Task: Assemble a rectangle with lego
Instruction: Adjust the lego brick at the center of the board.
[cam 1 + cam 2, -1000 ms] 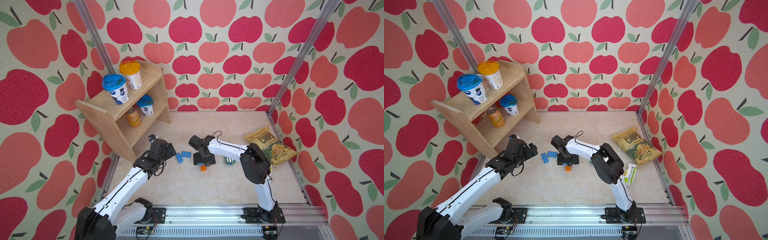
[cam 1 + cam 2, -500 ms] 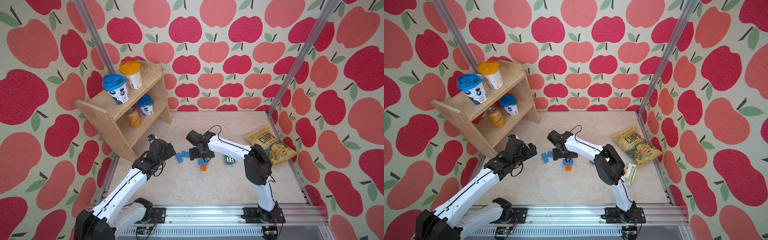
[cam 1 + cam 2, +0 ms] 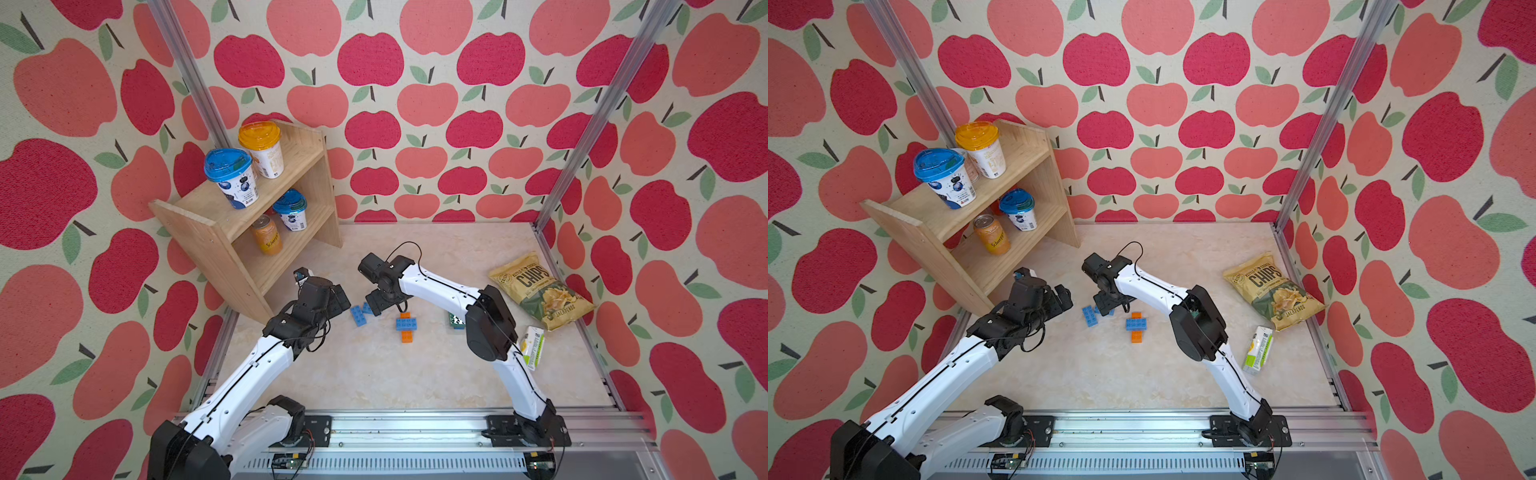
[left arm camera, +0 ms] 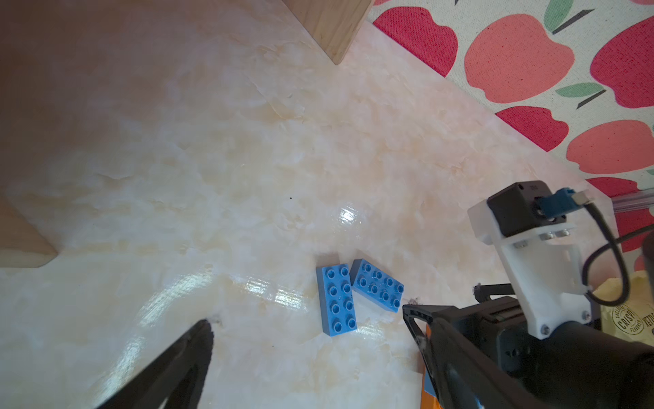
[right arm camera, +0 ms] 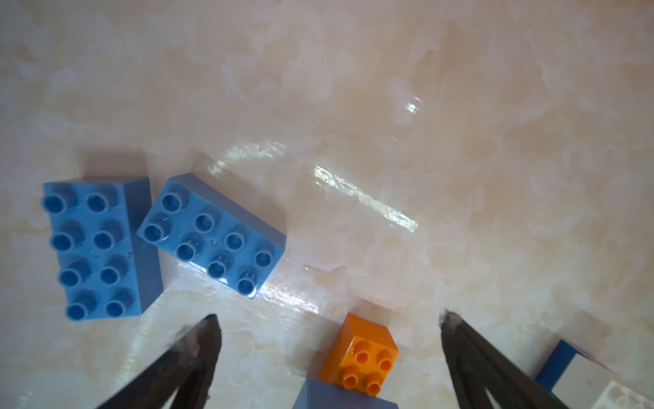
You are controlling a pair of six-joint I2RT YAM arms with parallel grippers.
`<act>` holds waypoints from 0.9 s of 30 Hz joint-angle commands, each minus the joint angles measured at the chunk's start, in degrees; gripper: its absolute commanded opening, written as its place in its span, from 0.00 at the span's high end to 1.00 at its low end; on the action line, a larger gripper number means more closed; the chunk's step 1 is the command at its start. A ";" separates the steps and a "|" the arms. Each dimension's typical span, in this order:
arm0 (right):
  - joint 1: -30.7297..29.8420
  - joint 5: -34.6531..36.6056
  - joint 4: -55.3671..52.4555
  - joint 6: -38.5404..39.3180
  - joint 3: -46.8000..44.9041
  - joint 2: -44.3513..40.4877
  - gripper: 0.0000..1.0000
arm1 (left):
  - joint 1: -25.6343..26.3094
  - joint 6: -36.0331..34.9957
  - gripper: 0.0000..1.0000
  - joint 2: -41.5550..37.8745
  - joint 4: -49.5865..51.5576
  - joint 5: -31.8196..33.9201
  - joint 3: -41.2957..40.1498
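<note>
Stands barely begun: top blue brick crossed over orange brick, loose blue bricks askew nearby, left pincer and right pincer both spread empty.

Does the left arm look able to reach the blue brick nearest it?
Probably yes: nothing lies between the blue brick and the left gripper, whose jaws stand open. The right gripper close beside may crowd the approach.

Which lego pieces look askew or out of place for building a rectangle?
The angled blue brick lies skewed beside the straight blue brick, not flush. A third blue brick sits crosswise on the orange brick, forming a cross, not a rectangle.
</note>
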State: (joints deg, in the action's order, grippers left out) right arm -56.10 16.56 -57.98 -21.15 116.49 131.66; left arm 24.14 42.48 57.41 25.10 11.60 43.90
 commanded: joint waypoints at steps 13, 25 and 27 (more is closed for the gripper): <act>1.09 -0.17 -6.63 -0.03 9.02 8.86 0.00 | -0.41 -0.47 0.03 0.83 2.12 1.02 1.85; 5.25 -2.56 -3.21 -5.09 10.60 8.54 0.05 | -0.41 -0.54 0.03 1.27 2.08 0.54 1.89; 4.91 -2.52 -3.55 -4.66 11.05 7.74 0.05 | -0.41 -0.47 0.03 1.16 2.23 0.45 1.83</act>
State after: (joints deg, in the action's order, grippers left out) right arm -50.35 15.46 -61.17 -24.53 125.19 139.96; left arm 24.08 42.48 58.24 25.15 11.70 44.31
